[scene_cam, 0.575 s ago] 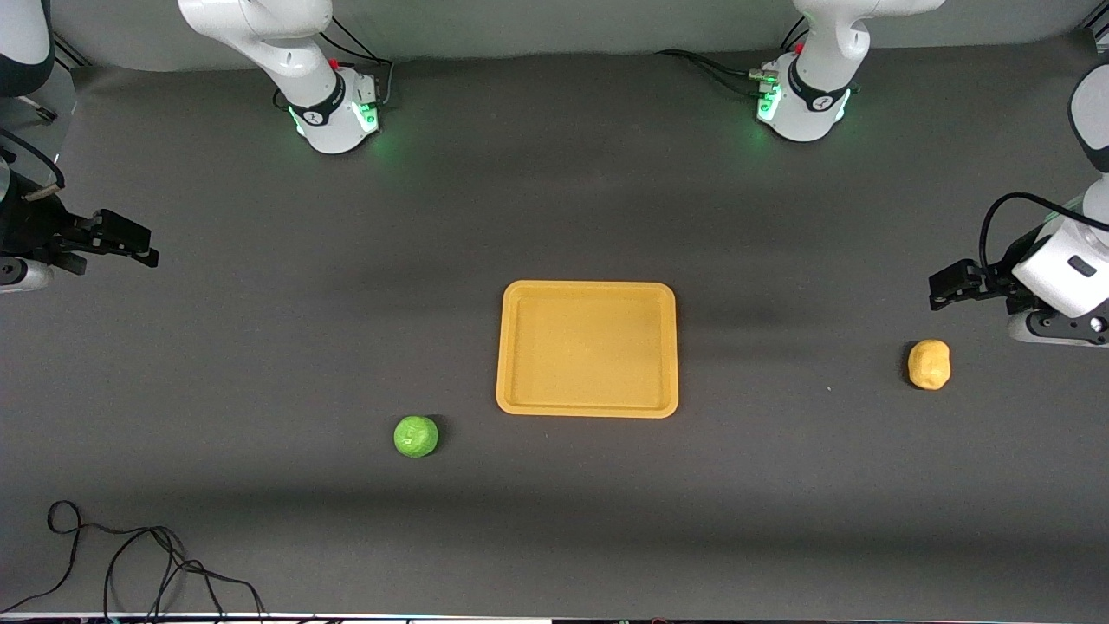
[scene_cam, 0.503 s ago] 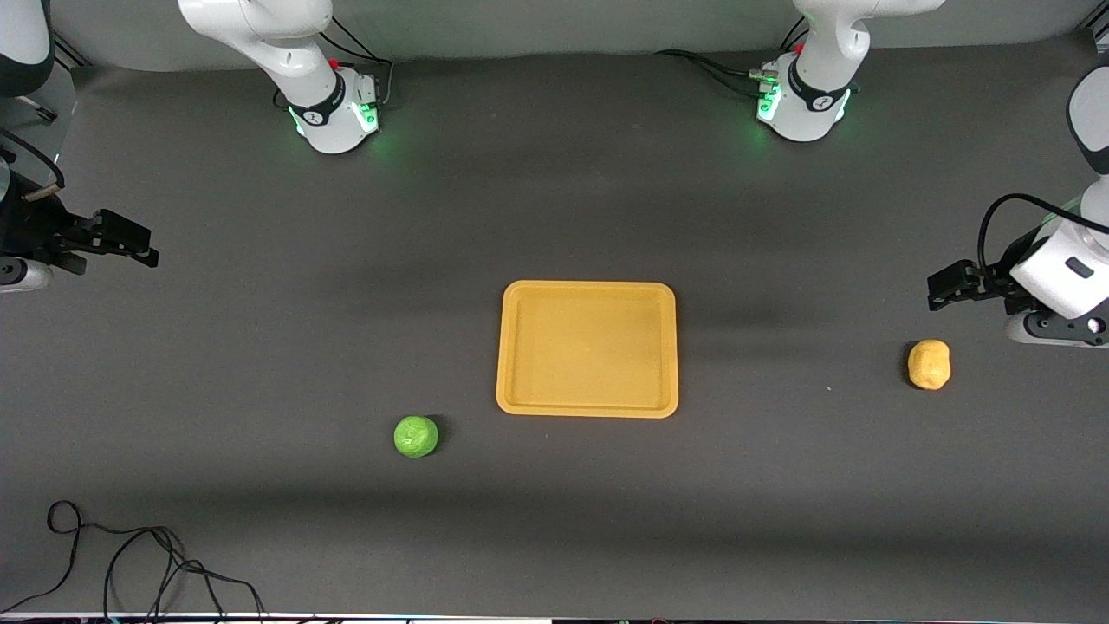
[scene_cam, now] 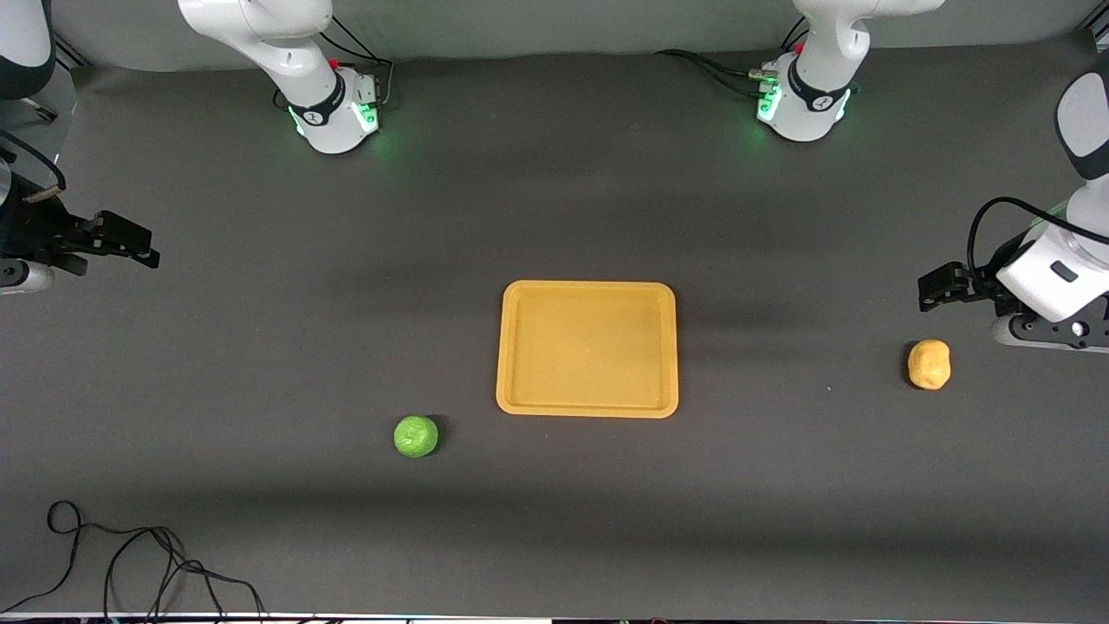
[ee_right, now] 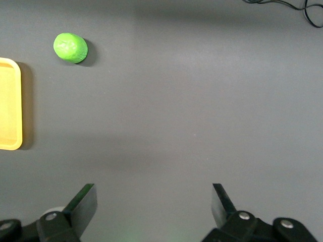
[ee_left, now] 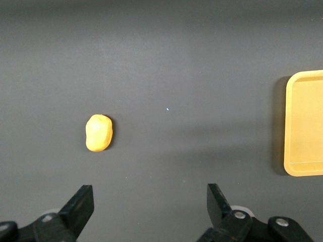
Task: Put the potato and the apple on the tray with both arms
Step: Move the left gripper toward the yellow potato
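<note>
The orange-yellow tray [scene_cam: 589, 288] lies flat at the table's middle, with nothing on it. The green apple [scene_cam: 416, 436] sits on the table a little nearer to the front camera than the tray, toward the right arm's end. The yellow-orange potato [scene_cam: 929, 364] lies toward the left arm's end. My left gripper [scene_cam: 940, 290] hangs open and empty over bare table beside the potato. Its wrist view shows the potato [ee_left: 98, 132] and the tray's edge [ee_left: 305, 123]. My right gripper [scene_cam: 130, 243] is open and empty over the right arm's end. Its wrist view shows the apple [ee_right: 70, 47] and the tray's edge [ee_right: 9, 111].
A black cable [scene_cam: 130, 555] lies looped at the table's near corner on the right arm's end; it also shows in the right wrist view [ee_right: 282, 4]. The two green-lit arm bases [scene_cam: 333, 117] [scene_cam: 801, 104] stand along the table's back edge.
My left gripper has shifted slightly toward the tray above the table. The right arm, the apple, the potato and the tray have not moved.
</note>
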Robot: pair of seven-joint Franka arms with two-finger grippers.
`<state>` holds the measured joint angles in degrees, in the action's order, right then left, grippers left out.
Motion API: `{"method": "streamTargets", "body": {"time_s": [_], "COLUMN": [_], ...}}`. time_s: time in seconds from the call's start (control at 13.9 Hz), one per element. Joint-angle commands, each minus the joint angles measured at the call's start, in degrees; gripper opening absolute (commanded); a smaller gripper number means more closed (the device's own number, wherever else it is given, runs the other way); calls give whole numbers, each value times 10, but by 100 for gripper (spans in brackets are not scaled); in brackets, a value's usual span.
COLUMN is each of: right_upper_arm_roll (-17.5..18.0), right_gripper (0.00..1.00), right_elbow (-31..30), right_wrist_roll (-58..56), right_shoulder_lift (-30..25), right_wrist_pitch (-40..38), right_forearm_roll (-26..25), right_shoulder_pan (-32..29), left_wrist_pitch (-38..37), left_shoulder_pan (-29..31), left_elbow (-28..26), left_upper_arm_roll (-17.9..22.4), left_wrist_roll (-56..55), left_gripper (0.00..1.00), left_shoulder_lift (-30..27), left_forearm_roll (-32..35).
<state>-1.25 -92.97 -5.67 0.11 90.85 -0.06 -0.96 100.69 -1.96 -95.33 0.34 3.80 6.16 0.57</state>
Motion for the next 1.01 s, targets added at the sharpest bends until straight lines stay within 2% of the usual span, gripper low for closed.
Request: {"method": "streamTargets", "body": {"time_s": [0.0, 0.29, 0.5, 0.65, 0.79, 0.93], "right_upper_arm_roll": [1, 1, 1, 1, 1, 1], "right_gripper": [100, 100, 100, 100, 100, 100], "right_elbow": [24, 29, 29, 29, 33, 33], "right_wrist_roll": [-2, -2, -3, -3, -3, -3], "right_shoulder_lift": [11, 14, 14, 14, 15, 15], "right_wrist_pitch": [-2, -2, -2, -2, -2, -2], "right_forearm_roll": [0, -1, -1, -1, -1, -1], "right_shoulder_pan": [-2, -1, -1, -1, -1, -1], "left_wrist_pitch": [-16, -15, -13, 1, 48, 113], "left_shoulder_pan": [-6, 9, 47, 72, 118, 133], "left_elbow": [13, 2, -2, -4, -7, -50], "left_upper_arm_roll": [4, 7, 9, 9, 8, 8], "left_wrist_roll": [2, 44, 105, 118, 119, 173], "left_gripper": [100, 100, 100, 100, 100, 100], "left_shoulder_lift": [5, 5, 9, 37, 69, 83], "left_forearm_roll": [2, 3, 3, 3, 1, 2]}}
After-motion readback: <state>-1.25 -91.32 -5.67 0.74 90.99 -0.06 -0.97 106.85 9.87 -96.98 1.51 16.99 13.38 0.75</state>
